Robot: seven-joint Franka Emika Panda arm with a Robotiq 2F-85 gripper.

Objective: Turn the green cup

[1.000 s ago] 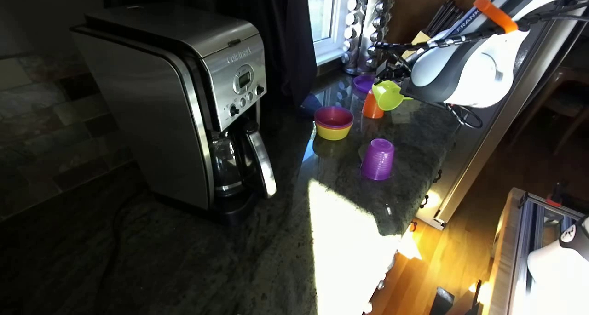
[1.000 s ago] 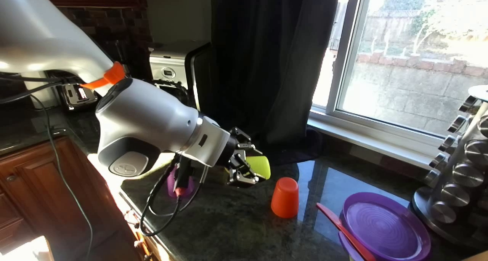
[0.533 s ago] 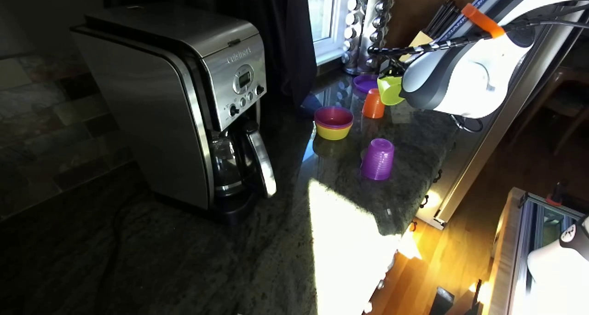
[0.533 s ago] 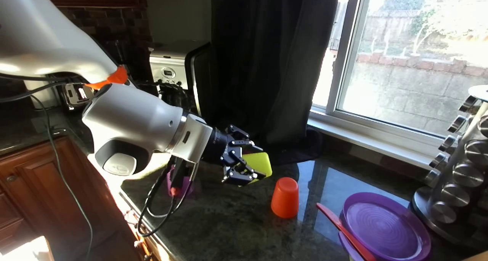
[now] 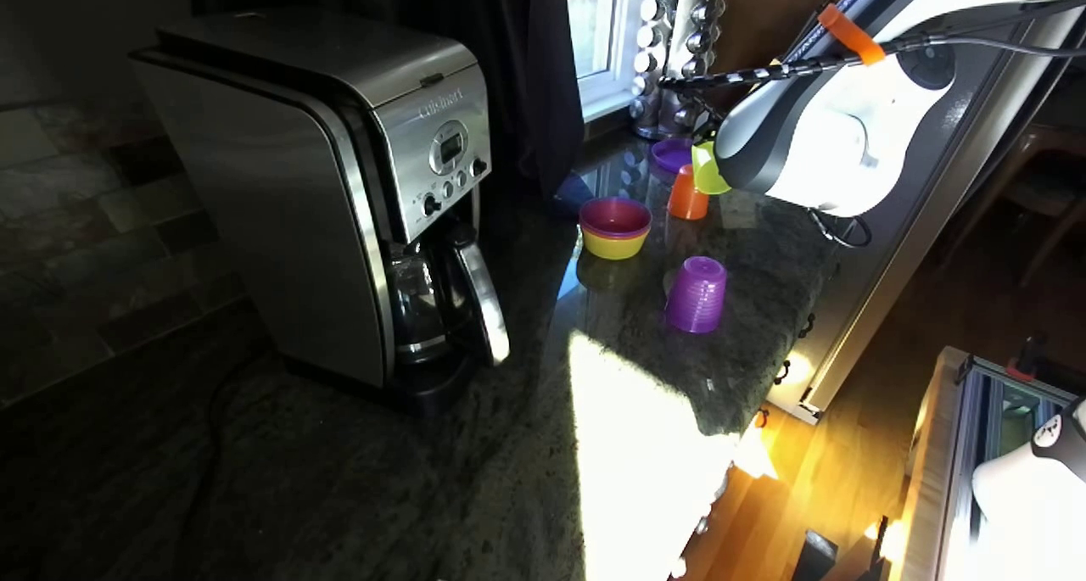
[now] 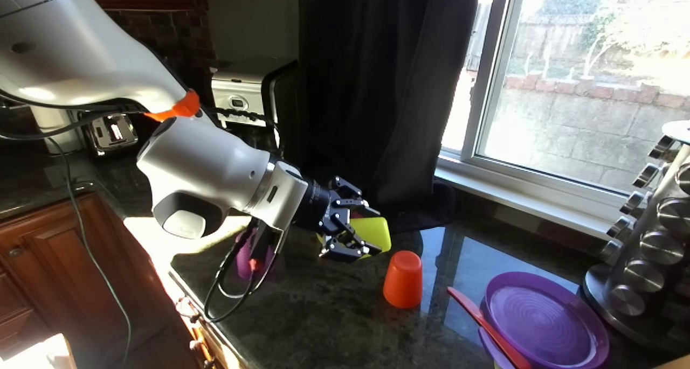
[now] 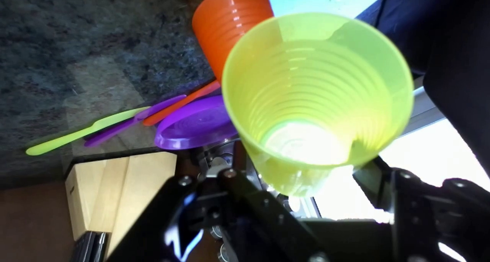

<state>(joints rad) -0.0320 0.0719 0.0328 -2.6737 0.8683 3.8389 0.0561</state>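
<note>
Dark mottled countertop [image 6: 323, 315] | orange cup [image 6: 403, 280], inverted | purple cup [image 5: 697, 295], inverted | bowl stack [image 5: 615, 231] | coffee maker [image 5: 327, 203] | spice rack [image 6: 663, 245]

- Arm [image 6: 102, 62]: slopes down from the upper left in an exterior view; orange band [image 6: 184, 105] around it, just short of the wrist.
- Wrist [image 6: 210, 167]: inclined, aimed rightward and slightly downward in that view.
- Gripper [image 6: 374, 230]: raised, loaded; fingers [image 6: 347, 252] clamped, standing apart at the tips, one above the other.
- Wrist view: one finger at left, one at right, both reaching up from the lower edge, partly blurred.
- In an exterior view the wrist [image 5: 836, 140] hides most of the gripper; finger detail obscured there.
</note>
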